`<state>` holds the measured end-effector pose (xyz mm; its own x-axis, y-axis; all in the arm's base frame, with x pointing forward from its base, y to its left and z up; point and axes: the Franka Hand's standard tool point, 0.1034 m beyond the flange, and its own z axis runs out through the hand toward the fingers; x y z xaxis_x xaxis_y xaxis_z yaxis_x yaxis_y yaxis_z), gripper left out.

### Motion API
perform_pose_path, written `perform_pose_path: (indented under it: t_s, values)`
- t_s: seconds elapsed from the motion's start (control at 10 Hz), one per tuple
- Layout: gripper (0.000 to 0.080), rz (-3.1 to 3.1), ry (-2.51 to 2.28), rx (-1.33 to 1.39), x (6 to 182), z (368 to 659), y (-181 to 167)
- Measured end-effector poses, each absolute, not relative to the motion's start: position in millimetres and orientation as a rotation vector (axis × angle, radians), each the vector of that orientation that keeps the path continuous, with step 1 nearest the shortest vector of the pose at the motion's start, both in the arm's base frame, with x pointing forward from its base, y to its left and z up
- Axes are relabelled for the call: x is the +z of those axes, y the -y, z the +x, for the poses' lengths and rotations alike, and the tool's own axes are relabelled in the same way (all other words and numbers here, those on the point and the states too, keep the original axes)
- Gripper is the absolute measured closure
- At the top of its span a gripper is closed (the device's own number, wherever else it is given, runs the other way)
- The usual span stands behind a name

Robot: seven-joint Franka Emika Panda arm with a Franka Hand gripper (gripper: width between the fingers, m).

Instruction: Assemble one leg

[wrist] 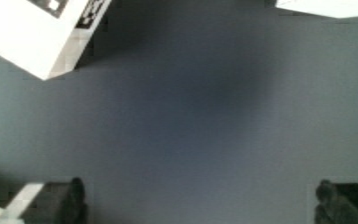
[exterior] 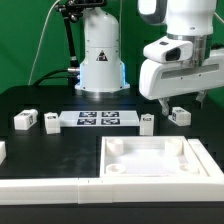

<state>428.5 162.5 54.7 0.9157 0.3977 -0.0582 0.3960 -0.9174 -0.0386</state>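
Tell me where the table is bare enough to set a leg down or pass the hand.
Widest bare table: in front of the marker board, to the exterior view's left of the large panel. Another strip lies behind the far-left leg. Mostly bare beneath the open hand, though a leg sits close beside it.

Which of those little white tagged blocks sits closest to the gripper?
The leg at the exterior view's far right, just by the gripper; the others lie farther left.

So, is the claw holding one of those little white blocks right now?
No, the gripper is empty: its fingers stand apart with only the black table showing between them.
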Motion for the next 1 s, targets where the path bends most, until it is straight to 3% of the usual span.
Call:
perform_pose_path:
  t_s: [0.3, 0.7, 1.0]
  values:
    - [0.0150, -3.050, 0.610, 0.086, 53.1, 426.2, -165.7]
    - [0.0150, -3.026, 0.627, 0.068, 30.9, 356.7, -196.9]
    - [0.0150, -3.041, 0.634, 0.149, 28.7, 351.5, -192.8]
